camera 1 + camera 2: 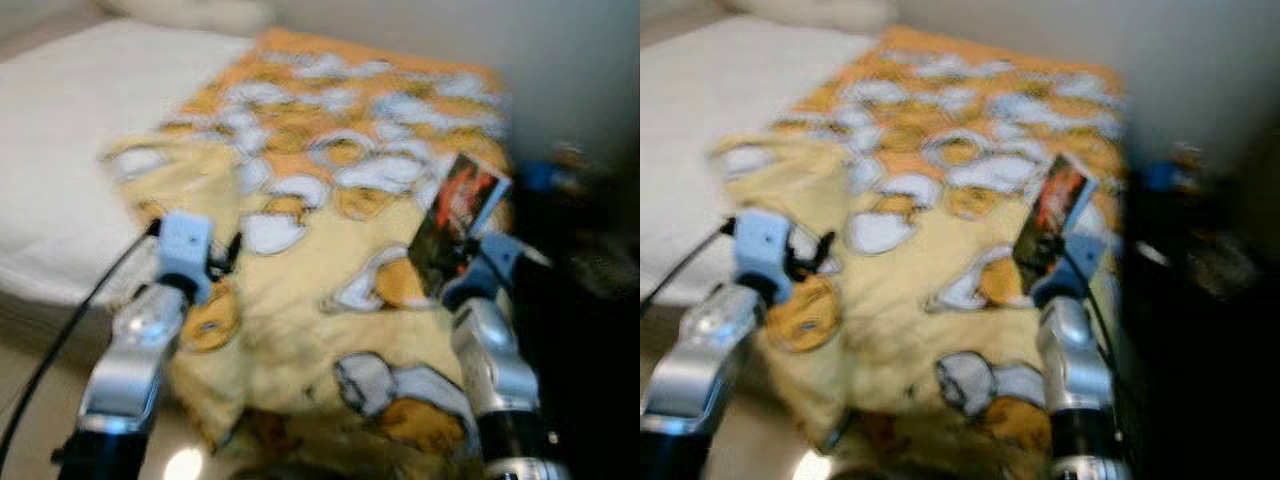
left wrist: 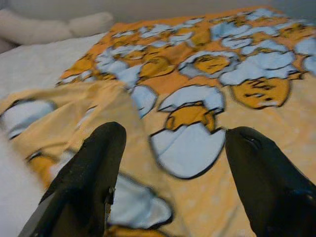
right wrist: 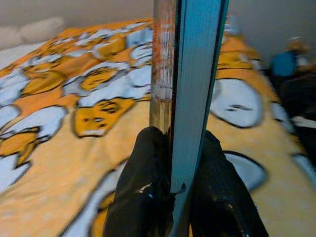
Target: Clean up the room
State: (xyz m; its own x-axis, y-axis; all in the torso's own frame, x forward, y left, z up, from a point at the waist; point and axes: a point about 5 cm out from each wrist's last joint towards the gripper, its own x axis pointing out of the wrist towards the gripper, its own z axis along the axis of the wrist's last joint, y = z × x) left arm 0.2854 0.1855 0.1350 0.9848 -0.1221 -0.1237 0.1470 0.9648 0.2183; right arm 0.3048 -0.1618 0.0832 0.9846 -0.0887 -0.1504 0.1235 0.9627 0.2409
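Currently the right tool [image 3: 170, 190] grips a thin glossy book [image 1: 457, 215] above the yellow egg-print blanket [image 1: 330, 230], the left tool [image 2: 173, 168] open; next, stow it.

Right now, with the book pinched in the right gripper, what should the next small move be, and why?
Probably carry the book off toward the dark furniture on the robot's right. The right gripper is shut on its lower edge, holding it upright above the egg-print blanket. The left gripper is open and empty over the blanket.
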